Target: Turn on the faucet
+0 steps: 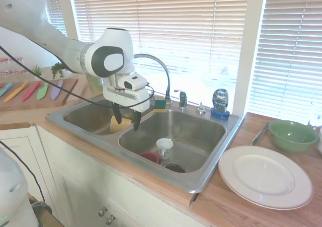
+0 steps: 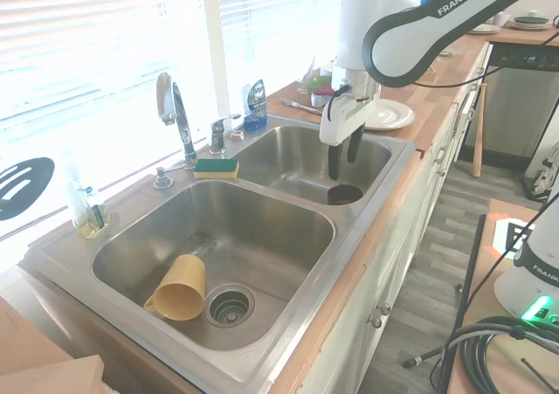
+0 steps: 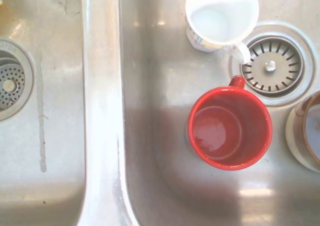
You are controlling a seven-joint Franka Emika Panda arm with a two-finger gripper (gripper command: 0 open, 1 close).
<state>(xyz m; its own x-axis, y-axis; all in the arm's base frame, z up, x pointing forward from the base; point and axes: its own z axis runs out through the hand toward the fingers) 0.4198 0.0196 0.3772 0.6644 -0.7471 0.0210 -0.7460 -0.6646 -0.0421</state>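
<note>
Clearly, only the approach is in hand: the black two-finger gripper (image 1: 127, 121) is held empty, jaws fully parted, over the sink divider. Next, the small chrome lever handle (image 1: 183, 98) beside the thin chrome gooseneck faucet (image 1: 156, 63) must be reached.

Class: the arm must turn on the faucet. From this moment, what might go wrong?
1. The gripper hangs open over the sink divider, far from the lever handle; reaching across, it might knock the sponge.
2. Water may splash off the red mug and white cup below.

Arm bent at the elbow, wrist pointing straight down, gripper (image 1: 126, 120) empty, fingers (image 1: 117, 117) fully parted.
</note>
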